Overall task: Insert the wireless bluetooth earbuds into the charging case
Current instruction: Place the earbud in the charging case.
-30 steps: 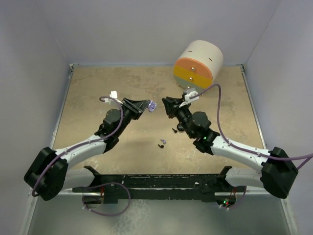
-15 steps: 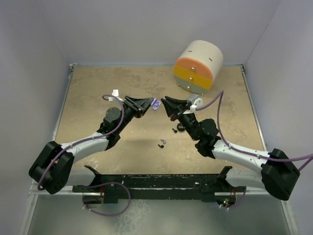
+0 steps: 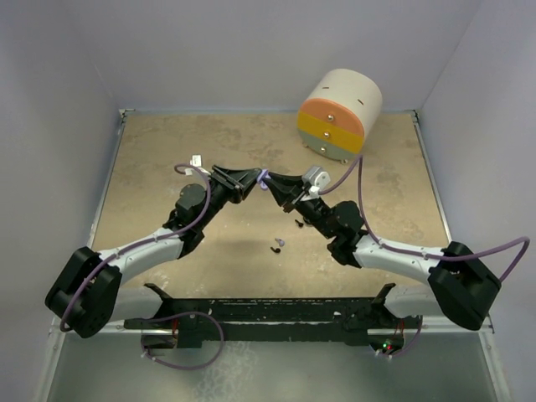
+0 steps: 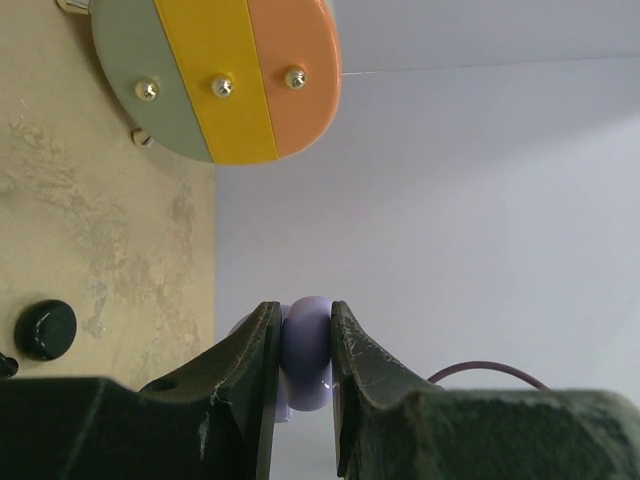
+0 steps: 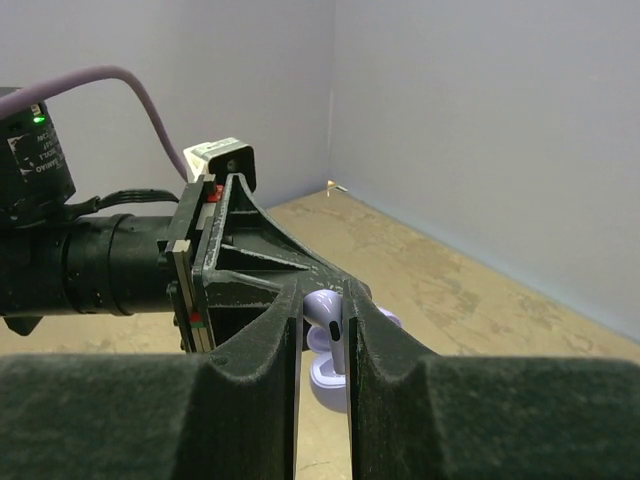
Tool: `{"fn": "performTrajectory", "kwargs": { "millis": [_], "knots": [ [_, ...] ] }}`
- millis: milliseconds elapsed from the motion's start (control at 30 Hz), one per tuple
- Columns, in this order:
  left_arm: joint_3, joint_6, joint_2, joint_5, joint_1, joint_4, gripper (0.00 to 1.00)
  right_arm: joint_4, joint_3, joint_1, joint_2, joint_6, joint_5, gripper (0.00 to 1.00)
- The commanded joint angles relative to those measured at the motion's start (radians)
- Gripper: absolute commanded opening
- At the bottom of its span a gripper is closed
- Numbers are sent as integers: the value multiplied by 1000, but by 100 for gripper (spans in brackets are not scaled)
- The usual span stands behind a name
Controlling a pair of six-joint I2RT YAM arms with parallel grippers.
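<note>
Top external view: my two arms meet tip to tip on my side of the striped drum [image 3: 339,115], a little to its left. My left fingers [image 3: 251,180] are clenched on the lavender charging case [image 3: 263,177], which sits above the counter [image 3: 167,151]. My right fingers [image 3: 277,182] stand just beside the case.

In the right wrist view those fingers pinch a lavender earbud [image 5: 336,338] with a dark slit along it, its stem upright between the tips. The case shows right behind and below it, but I cannot tell whether the two touch.

In the left wrist view the case is squeezed between both tips, with the drum's grey, yellow and orange face ahead and a black puck [image 4: 45,330] on the counter below that face.

Nearer to me than the drum, a black earbud [image 3: 299,223] lies on the counter. Nearer still are two loose earbuds [image 3: 277,244], one lavender and one black, close together.
</note>
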Motion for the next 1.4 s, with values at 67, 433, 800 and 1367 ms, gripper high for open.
{"fn": "performTrajectory", "kwargs": {
  "millis": [67,433,800,1367],
  "knots": [
    [38,-38,-16,18,7,-11,0,94,37,-19,8,-35,-68,0],
    [38,-55,-13,35,6,-3,0,149,27,-51,59,-35,-145,0],
    [35,-65,-27,44,6,2,0,180,29,-74,97,-27,-196,0],
    [37,-76,-33,48,7,20,0,206,8,-88,115,-8,-234,0]
  ]
}}
